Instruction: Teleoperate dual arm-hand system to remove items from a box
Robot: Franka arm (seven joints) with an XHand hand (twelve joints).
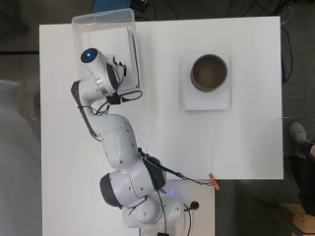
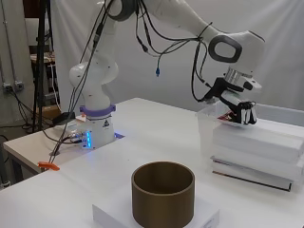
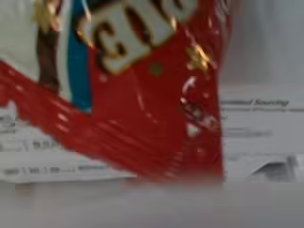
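Your hand [image 2: 240, 113] sits in the clear box [image 1: 83, 24], fingers curled round a red packet [image 3: 156, 118] beneath the palm. Not lifted out yet, I judge; the brown cylinder [image 2: 163, 192] stands well apart on the surface [image 1: 162, 142].

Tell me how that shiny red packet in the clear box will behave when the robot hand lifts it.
The red packet looks like glossy film with creases, so it is probably floppy, light and somewhat slippery. It will likely sag or crumple rather than hold shape. The robot hand is down in the clear box; its fingers are closed on the packet.
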